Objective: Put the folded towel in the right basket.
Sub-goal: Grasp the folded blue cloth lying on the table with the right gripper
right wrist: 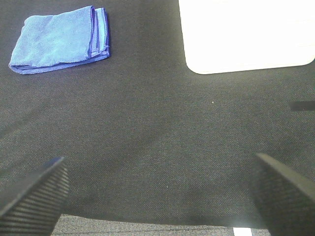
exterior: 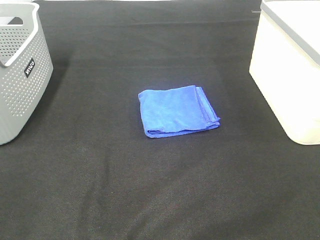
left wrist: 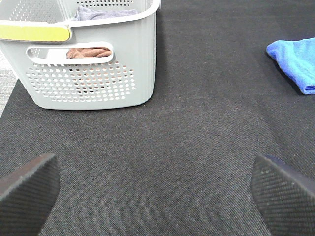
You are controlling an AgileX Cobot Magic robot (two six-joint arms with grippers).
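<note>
A folded blue towel [exterior: 177, 110] lies flat on the black cloth in the middle of the table. It also shows in the left wrist view [left wrist: 296, 63] and the right wrist view [right wrist: 59, 39]. The right basket [exterior: 290, 70] is white and stands at the right edge; its side shows in the right wrist view [right wrist: 246, 37]. Neither arm shows in the exterior high view. My left gripper [left wrist: 157, 196] is open and empty above bare cloth, well short of the towel. My right gripper [right wrist: 157, 194] is open and empty, also apart from the towel.
A grey perforated basket [exterior: 20, 70] stands at the left edge; in the left wrist view [left wrist: 88, 59] it holds brown and grey cloth. The black cloth [exterior: 150, 190] covers the table. Its front edge shows in the right wrist view [right wrist: 147, 223].
</note>
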